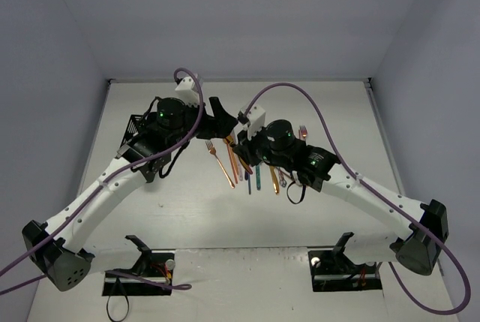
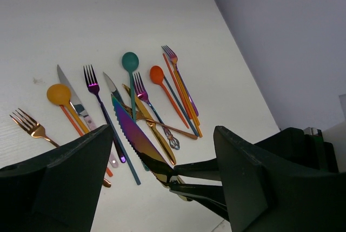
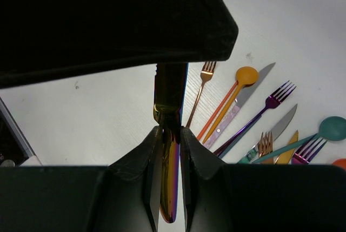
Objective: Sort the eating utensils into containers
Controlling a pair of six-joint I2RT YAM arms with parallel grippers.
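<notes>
Across mid-table, most utensils are lying unsorted; the right gripper is pinching one knife aloft, the left gripper is hanging spread-jawed, the caddy sitting far left.

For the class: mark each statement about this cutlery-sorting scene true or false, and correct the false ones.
1. The right pincer is shut on an iridescent knife. True.
2. The left pincer grips the teal spoon. False: its jaws stand open, and the spoon lies on the table.
3. Every utensil already stands in the caddy. False: many lie loose on the table.
4. In the left wrist view, a copper fork lies at the left end of the spread. True.
5. A purple fork lies on the table. True.
</notes>
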